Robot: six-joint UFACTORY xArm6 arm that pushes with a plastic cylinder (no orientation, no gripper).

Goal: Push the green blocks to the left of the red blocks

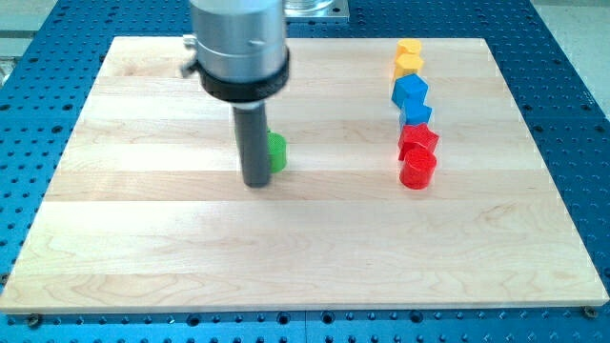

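Observation:
My tip (pixel 257 182) rests on the wooden board (pixel 143 219) left of the view's middle. A green block (pixel 276 151) sits right behind it on its right side, partly hidden by the rod, so its shape is unclear; whether they touch I cannot tell. Bits of another green block show behind the rod. Two red blocks stand at the view's right: a star-like red block (pixel 418 139) and a round red block (pixel 417 171) just below it. The green blocks lie well to the left of both.
Above the red blocks, in one column, are two blue blocks (pixel 410 92) (pixel 416 114) and two yellow blocks (pixel 408 48) (pixel 407 65). The arm's wide grey body (pixel 238 43) hangs over the board's top left of centre.

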